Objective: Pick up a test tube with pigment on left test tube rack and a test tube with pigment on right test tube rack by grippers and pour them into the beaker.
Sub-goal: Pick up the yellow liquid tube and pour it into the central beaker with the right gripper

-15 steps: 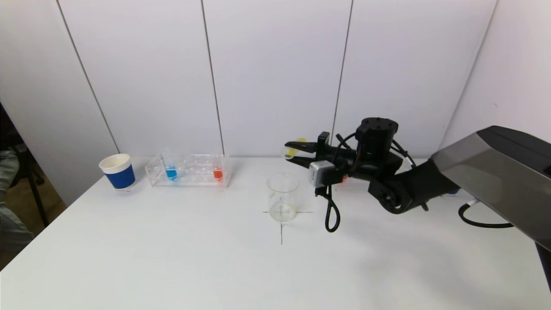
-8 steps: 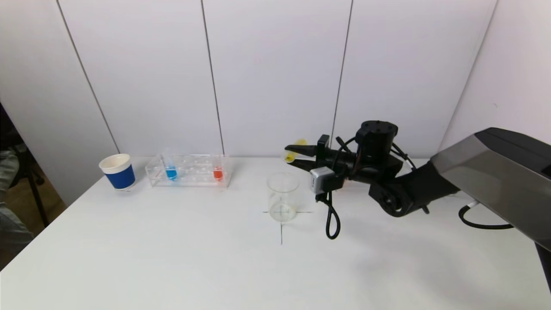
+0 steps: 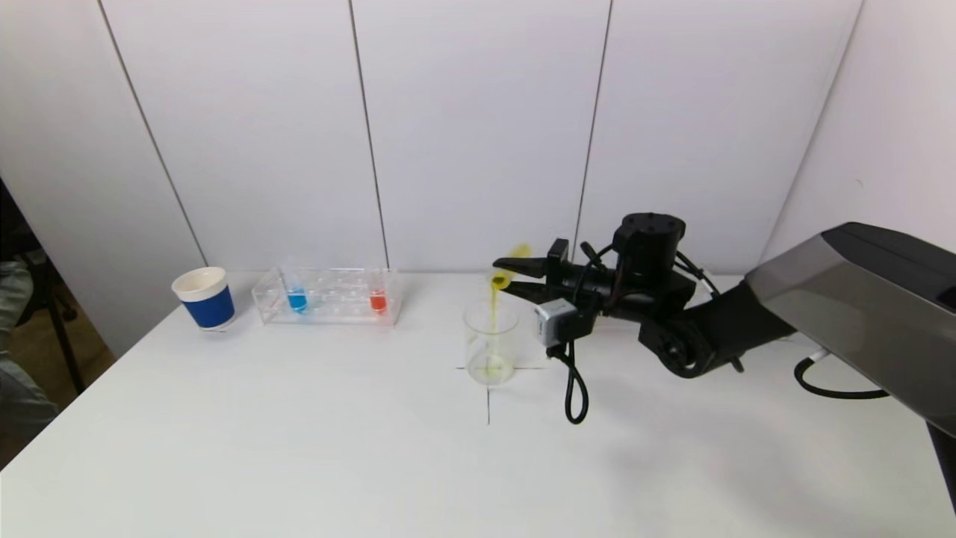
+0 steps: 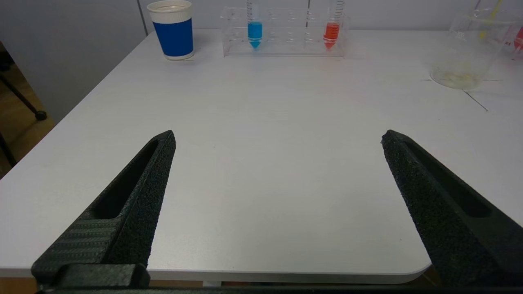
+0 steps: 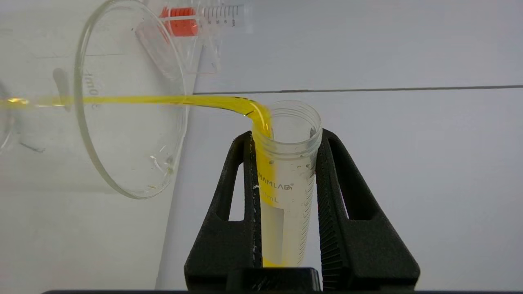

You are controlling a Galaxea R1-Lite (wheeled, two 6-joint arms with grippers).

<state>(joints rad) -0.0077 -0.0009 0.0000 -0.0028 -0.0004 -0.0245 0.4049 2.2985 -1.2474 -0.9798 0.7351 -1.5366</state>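
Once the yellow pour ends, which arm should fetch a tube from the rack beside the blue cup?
Left. Its end effector is open and empty, facing the rack. The right end effector is shut on the yellow tube above the beaker.

a white tabletop (image 3: 299, 463) fills the foreground, with a thin black cross (image 3: 488, 388) drawn near its middle. behind its far edge stands a wall of pale panels (image 3: 478, 127) split by dark vertical seams, meeting a plain white wall (image 3: 889, 134) at the right. past the tabletop's left edge, brown floor (image 3: 30, 351) and a dark stand leg (image 3: 63, 336) show.
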